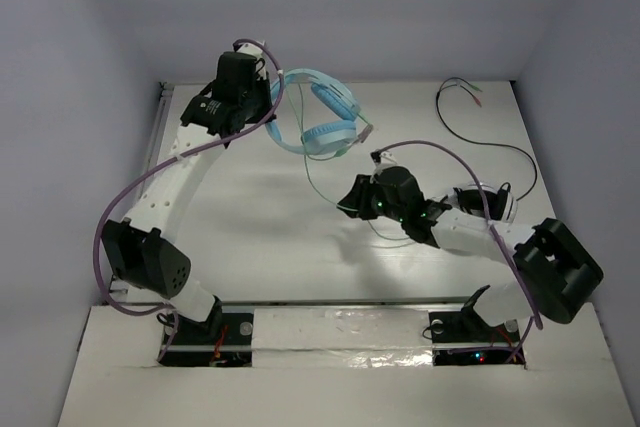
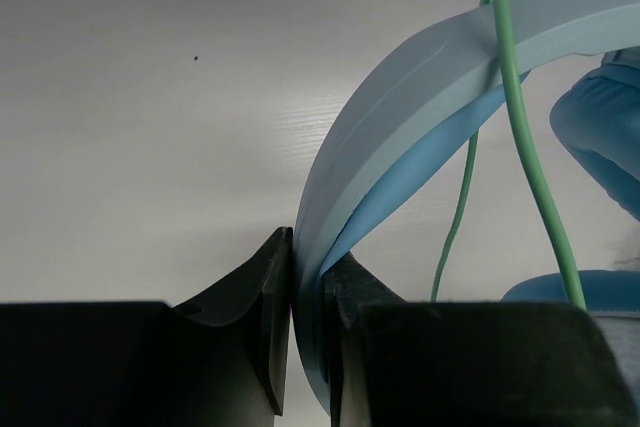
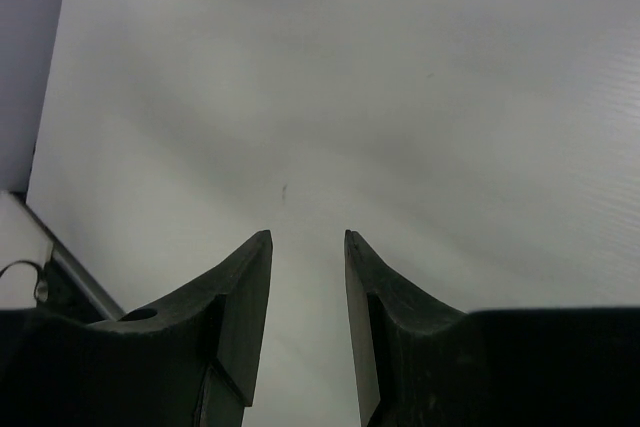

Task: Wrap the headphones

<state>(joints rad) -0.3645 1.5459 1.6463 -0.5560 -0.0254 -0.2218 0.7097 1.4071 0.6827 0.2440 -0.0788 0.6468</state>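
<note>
Blue headphones (image 2: 420, 97) pinched in left fingers (image 2: 255, 317); top view hides grip.

R tool (image 3: 307, 239), black jaws a bit apart, above white table (image 3: 420, 87); wall (image 3: 28, 37) at left.

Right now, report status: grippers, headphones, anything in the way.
Left gripper shut on headphones headband. Right gripper open, empty. Green cable draped over headband, trailing loose. Black cable far right, out of the way.
</note>
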